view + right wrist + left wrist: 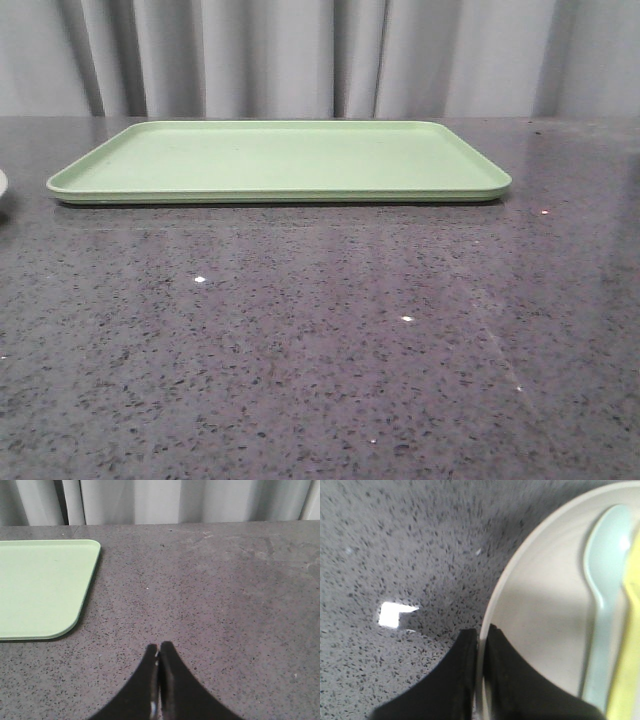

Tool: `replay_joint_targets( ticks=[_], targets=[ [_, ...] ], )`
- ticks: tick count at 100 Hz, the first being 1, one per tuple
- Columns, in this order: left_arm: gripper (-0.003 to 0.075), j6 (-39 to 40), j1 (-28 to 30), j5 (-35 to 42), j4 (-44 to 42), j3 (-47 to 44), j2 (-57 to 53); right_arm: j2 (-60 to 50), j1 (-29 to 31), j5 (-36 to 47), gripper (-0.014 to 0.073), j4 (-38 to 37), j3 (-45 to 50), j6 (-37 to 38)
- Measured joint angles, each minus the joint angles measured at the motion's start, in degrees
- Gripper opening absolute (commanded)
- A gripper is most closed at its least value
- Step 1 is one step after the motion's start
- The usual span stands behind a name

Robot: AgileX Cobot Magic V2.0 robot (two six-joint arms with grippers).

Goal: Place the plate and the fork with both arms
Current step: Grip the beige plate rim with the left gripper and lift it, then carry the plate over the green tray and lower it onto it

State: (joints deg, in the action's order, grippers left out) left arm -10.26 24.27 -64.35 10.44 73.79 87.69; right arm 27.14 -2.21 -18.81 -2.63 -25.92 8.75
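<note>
The left claw (479, 680) is pinched on the plate (540, 610) rim at the frame's lower middle, presumably to lift it with the fork (627, 670) and spoon (605, 590) aboard, while the right claw (158, 680) hangs closed and empty over the desk (225, 605).

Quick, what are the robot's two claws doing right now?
Left gripper: closed on the plate rim.
Right gripper: closed, holding nothing.
</note>
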Motion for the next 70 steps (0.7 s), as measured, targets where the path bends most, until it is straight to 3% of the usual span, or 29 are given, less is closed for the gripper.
replay_joint_targets(
  ticks=[15, 34, 70],
  targets=[
    [-0.002, -3.1, 0.8, -2.9, 3.2, 5.0, -0.1, 0.0, 0.0, 0.0, -0.0058, 0.0, 0.0, 0.0],
    [-0.002, -3.6, -3.1, -4.3, 5.6, 10.7, -0.1, 0.0, 0.0, 0.1, -0.0058, 0.0, 0.0, 0.0],
    [-0.0021, 0.0, -18.2, -4.6, 10.0, 24.9, 8.9, 0.0, 0.0, 0.2, -0.0058, 0.0, 0.0, 0.0]
  ],
)
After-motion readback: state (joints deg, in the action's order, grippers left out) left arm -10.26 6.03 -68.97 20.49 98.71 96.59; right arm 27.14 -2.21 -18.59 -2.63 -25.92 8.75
